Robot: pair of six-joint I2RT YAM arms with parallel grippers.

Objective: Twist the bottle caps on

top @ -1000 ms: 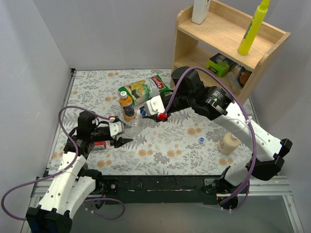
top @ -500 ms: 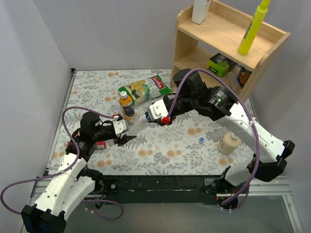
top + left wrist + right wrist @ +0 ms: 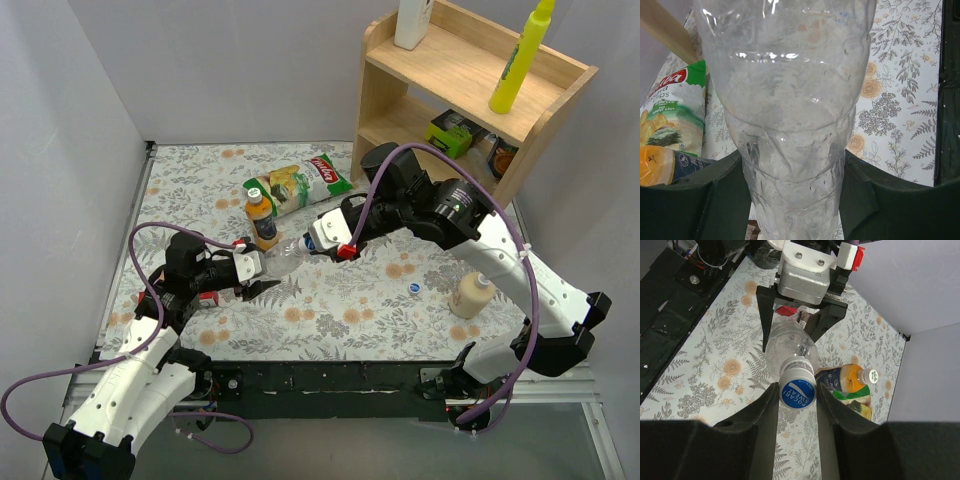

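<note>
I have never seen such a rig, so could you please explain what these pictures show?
These are two robot arms at a flowered table. The wide picture looks down from above; the other two come from a camera on each wrist. The left fingers clamp a clear bottle by its body; the right fingers grip the blue cap on its neck. On the table stand an orange drink bottle and a cream pump bottle, with a snack bag and a loose blue cap.

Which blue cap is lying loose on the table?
The blue cap near the cream pump bottle; the other cap sits on the held clear bottle.
</note>
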